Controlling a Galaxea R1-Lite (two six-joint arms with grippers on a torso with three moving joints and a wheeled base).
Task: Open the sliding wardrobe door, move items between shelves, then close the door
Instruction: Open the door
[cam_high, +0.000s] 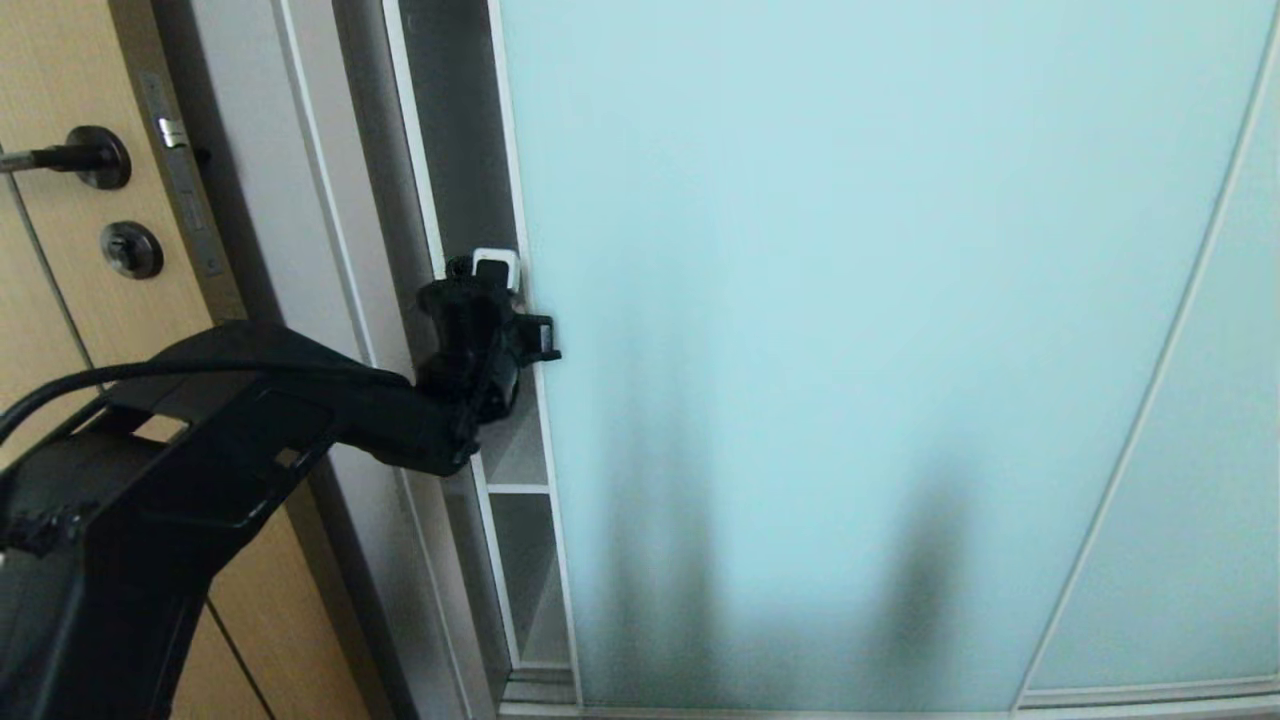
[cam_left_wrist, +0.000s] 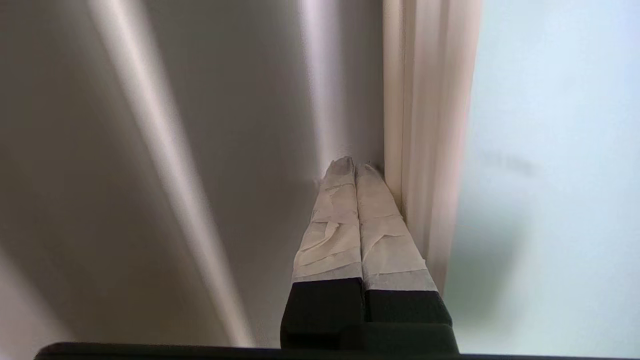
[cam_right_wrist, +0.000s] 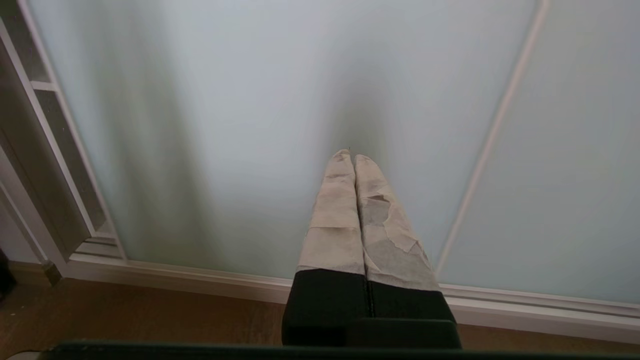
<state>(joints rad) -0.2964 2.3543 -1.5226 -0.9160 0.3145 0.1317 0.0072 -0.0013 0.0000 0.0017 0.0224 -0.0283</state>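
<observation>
Sliding wardrobe door (cam_high: 850, 350) stands slightly open, narrow gap at left showing shelves (cam_high: 518, 488). We judge glass heavy, slippery, fragile; push metal frame edge (cam_left_wrist: 425, 150). Left gripper (cam_left_wrist: 354, 167) closed, empty, beside edge; right gripper (cam_right_wrist: 353, 156) closed, idle.

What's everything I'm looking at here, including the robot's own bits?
sliding wardrobe door: one, frosted pale blue-green glass in a thin silver-white frame, filling the middle, slid slightly open at its left edge.
second glass panel: one, same pale glass, right of it.
shelves: white boards, seen in the narrow gap left of the door.
room door: one, light wood with a dark lever handle, far left.
floor: brown wood, below the wardrobe track.
left gripper: one, black with taped fingers, shut, pushed into the gap against the door's edge.
right gripper: one, same make, shut, held low, facing the glass.
</observation>
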